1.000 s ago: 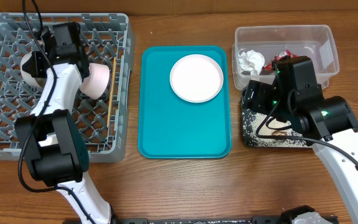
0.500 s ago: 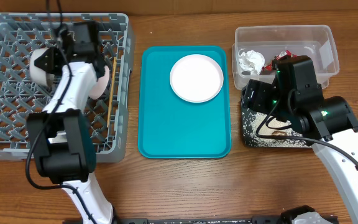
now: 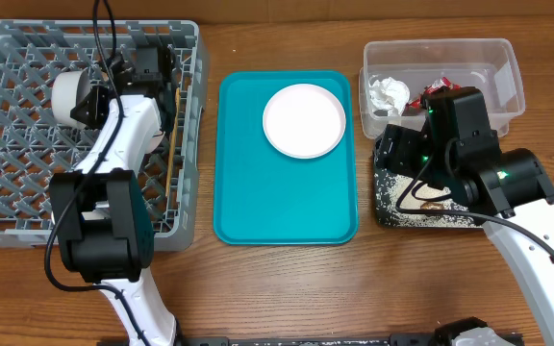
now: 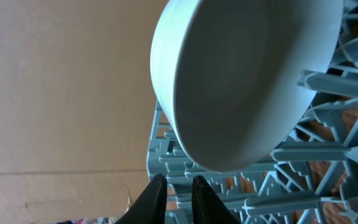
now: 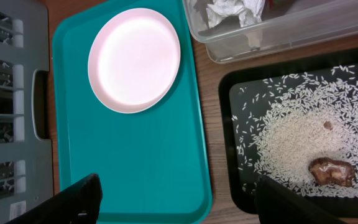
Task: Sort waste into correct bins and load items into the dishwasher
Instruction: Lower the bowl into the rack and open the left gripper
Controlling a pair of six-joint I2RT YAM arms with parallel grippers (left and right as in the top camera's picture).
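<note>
Shifted rightward, left end effector (image 4: 173, 186) sits nearly closed, empty, just beside the pale bowl (image 4: 247, 81).

I look straight down on the tray (image 3: 287, 207) from overhead; right wrist shares it, nearer; left wrist sits tight against the rack (image 4: 328, 84) left of it.

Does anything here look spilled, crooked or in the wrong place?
Nothing stands out. The visible rice lies inside the black tray, and the white plate sits flat on the teal tray.
</note>
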